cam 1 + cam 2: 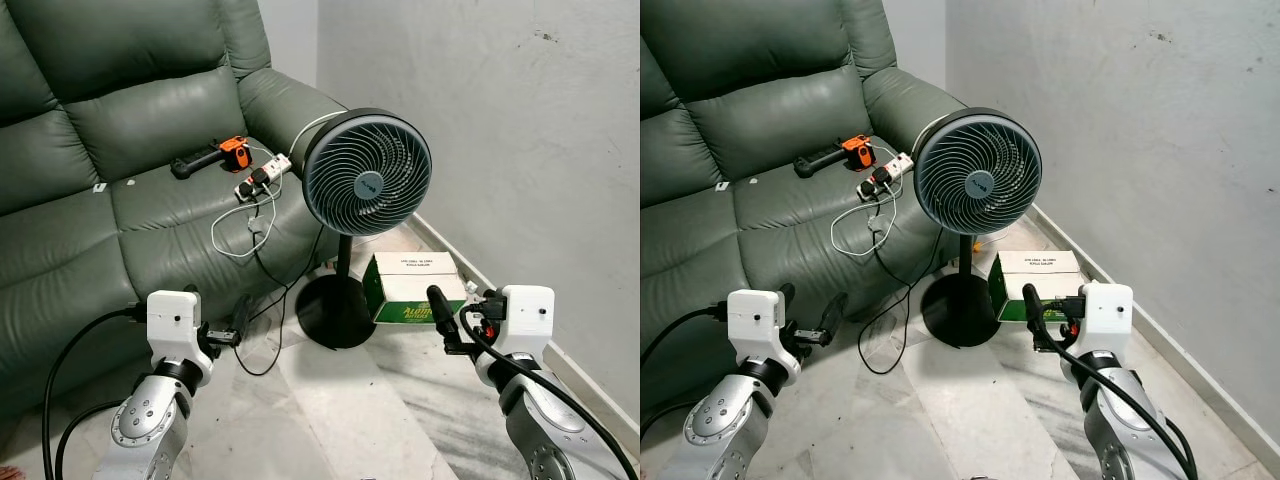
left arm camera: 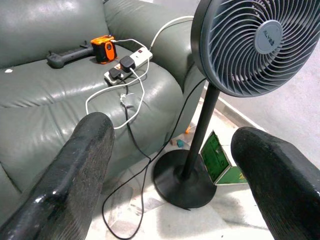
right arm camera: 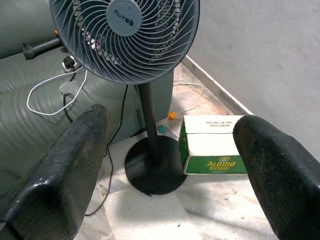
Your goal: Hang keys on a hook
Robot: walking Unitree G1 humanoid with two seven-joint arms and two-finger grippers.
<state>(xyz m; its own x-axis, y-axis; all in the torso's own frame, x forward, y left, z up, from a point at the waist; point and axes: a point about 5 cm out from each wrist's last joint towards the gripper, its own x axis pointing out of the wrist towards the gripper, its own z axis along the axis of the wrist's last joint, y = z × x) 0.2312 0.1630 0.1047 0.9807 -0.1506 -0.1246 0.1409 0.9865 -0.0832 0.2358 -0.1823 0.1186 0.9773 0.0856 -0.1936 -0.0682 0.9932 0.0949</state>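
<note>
Nearest the camera, both arms were raised at waist height over a pale marble floor point(image 1: 330, 400). The left end effector point(image 1: 810, 315) pointed toward the foot of the sofa, and its wrist view showed the two black fingers point(image 2: 75, 170) spread wide with nothing between them. The right end effector point(image 1: 445, 320) reached toward a cardboard box; its fingers point(image 3: 70, 160) were likewise parted and empty.

Just beyond the right end effector lay the green and white box point(image 1: 412, 285) on the floor, close to the skirting of the grey wall point(image 1: 520, 130). Beside the box stood a black pedestal fan point(image 1: 366, 172), its round base point(image 1: 335, 312) on the floor between the two arms and its grille facing the robot. A black cable point(image 1: 262, 330) trailed across the floor from the sofa toward the fan's base.

Farther back, a dark green leather sofa point(image 1: 90, 200) took up the left side. On its seat cushion lay a white power strip point(image 1: 264, 174) with plugs in it, a looped white cord point(image 1: 245, 225), and an orange and black tool point(image 1: 212, 157) with a long handle.

I could make out neither keys nor a hook anywhere, so their position relative to either end effector could not be told.
</note>
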